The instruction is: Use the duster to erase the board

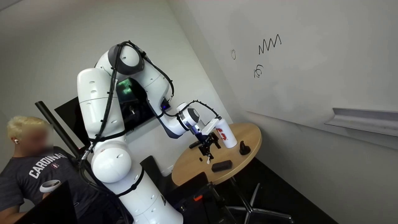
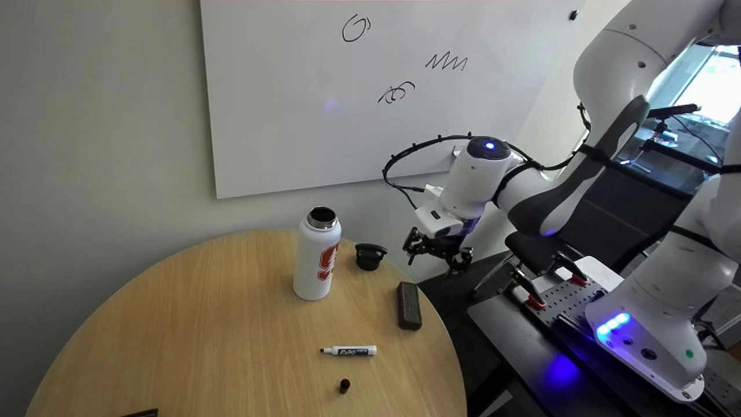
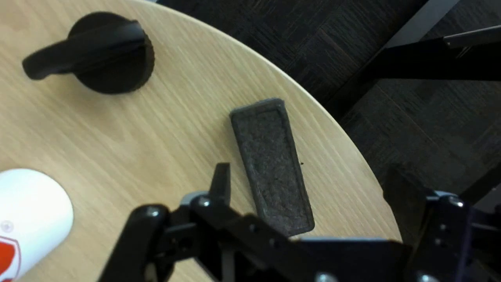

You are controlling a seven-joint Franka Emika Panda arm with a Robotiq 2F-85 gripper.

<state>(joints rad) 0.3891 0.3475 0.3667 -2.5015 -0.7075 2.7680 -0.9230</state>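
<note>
The duster, a black flat block, lies on the round table near its edge. It also shows in both exterior views. My gripper is open and empty above the table; in the wrist view its fingers stand wide apart, with the duster between them in the picture, closer to the left finger. The gripper shows in both exterior views, apart from the duster. The whiteboard carries a zigzag and two small scribbles; it also shows in an exterior view, with its grey ledge.
A white bottle stands on the wooden table, with a black lid beside it. A marker and a small black cap lie nearby. A person and a dark monitor are behind the arm.
</note>
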